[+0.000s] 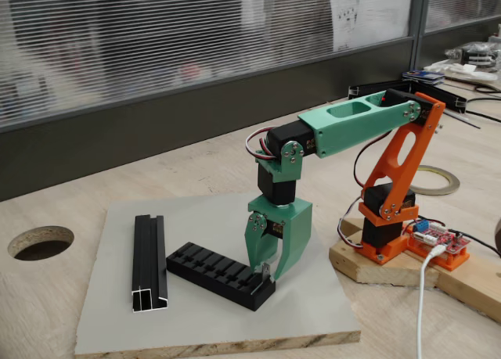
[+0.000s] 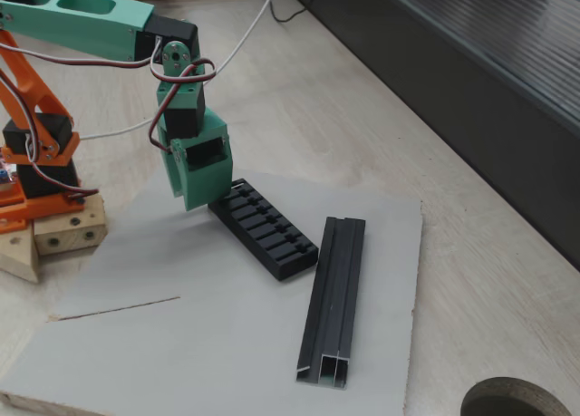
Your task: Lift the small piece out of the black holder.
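Note:
The black holder (image 1: 213, 267) (image 2: 269, 237) lies slanted on the grey board, its row of slots facing up. My green gripper (image 1: 270, 274) (image 2: 201, 203) points straight down at the holder's end nearest the arm's base. In a fixed view the small piece (image 1: 265, 272) shows as a thin grey sliver between the fingertips, just above the holder's last slot. The jaws are part open, with a gap at the tips. In the other fixed view the gripper's body hides the piece.
A glossy black channel profile (image 1: 149, 259) (image 2: 333, 294) lies beside the holder on the grey board (image 1: 313, 316) (image 2: 181, 343). The orange arm base (image 1: 387, 218) stands on a wooden block. A round hole (image 1: 41, 242) is cut in the table.

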### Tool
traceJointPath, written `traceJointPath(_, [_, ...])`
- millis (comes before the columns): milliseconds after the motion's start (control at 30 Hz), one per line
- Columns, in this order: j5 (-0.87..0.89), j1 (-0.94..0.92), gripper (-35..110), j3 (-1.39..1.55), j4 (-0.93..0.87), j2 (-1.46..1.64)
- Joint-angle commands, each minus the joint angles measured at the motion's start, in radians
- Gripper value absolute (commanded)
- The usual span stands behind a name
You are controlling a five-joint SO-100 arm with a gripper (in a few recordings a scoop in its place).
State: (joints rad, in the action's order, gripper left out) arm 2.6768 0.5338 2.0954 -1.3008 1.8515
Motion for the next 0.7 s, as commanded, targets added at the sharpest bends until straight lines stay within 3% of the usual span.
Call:
traceJointPath(0, [0.008,0.005,26,-0.006,-0.006,0.035])
traceJointPath(667, [0.008,0.009,25,-0.008,0.002,0.058])
